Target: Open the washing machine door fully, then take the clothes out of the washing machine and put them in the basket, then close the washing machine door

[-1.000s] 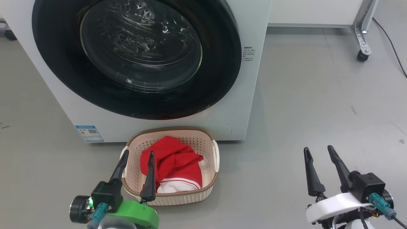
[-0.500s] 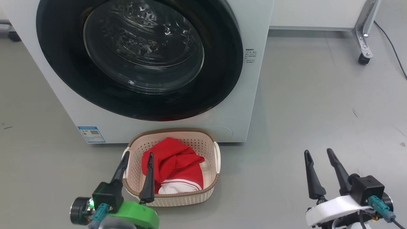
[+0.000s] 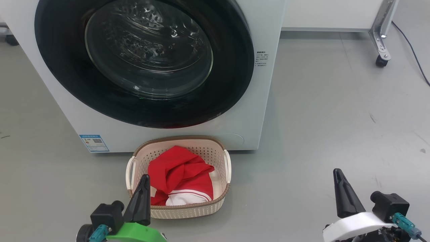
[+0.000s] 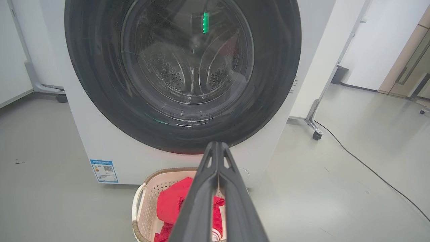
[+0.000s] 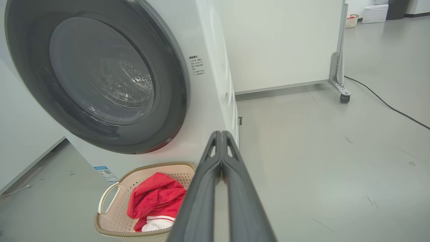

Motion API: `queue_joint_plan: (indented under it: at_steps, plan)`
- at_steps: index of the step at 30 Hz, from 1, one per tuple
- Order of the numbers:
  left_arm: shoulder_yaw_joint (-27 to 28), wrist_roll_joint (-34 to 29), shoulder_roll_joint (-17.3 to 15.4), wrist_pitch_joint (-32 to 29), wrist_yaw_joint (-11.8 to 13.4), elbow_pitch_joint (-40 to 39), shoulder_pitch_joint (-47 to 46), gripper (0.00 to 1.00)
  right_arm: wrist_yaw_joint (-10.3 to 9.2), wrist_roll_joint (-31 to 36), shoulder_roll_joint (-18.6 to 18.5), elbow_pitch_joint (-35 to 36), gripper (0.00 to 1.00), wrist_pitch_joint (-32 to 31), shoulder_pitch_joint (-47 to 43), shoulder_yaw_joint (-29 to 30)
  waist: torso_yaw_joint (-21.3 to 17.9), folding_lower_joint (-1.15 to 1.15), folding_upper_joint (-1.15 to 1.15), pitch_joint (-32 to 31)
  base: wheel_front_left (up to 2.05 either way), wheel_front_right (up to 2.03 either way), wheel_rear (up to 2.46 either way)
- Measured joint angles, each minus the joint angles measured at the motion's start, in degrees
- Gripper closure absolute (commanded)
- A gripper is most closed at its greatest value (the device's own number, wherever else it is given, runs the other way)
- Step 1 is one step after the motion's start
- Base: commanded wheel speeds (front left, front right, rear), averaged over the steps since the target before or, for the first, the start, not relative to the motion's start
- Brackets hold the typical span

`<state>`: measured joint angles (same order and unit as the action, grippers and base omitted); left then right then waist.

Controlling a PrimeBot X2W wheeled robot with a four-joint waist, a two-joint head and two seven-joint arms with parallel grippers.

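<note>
The white washing machine fills the upper left of the head view, its round black door shut flat against the front. Red clothes with white trim lie in the cream basket on the floor right in front of it. My left gripper is shut and empty at the basket's near left corner, its fingertips pressed together in the left wrist view. My right gripper is shut and empty over bare floor at the lower right. The right wrist view shows the door, basket and clothes.
A white panel on a metal leg with a caster stands behind the machine at the right. A black cable runs along the floor at the far right. Grey floor spreads to the right of the machine.
Both grippers went from open to shut and dropped lower in the head view. The left one pulled back from the basket's left handle. Basket, clothes and door have not moved.
</note>
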<state>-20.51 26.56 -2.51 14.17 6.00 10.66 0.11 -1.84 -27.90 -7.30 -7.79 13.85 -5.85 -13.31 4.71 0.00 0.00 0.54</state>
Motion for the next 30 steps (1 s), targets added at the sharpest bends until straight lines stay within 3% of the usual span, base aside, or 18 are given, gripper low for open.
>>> queue_joint_plan:
  at_steps: [30]
  plan:
    - [7.05, 24.69, -0.69, -5.72, -3.36, -0.29, -0.06, 1.0, 2.36, -23.51, 0.77, -1.21, 1.0, -6.06, 1.85, 5.94, -1.63, 0.0, 0.0, -0.04, 0.0, 0.0, 0.0]
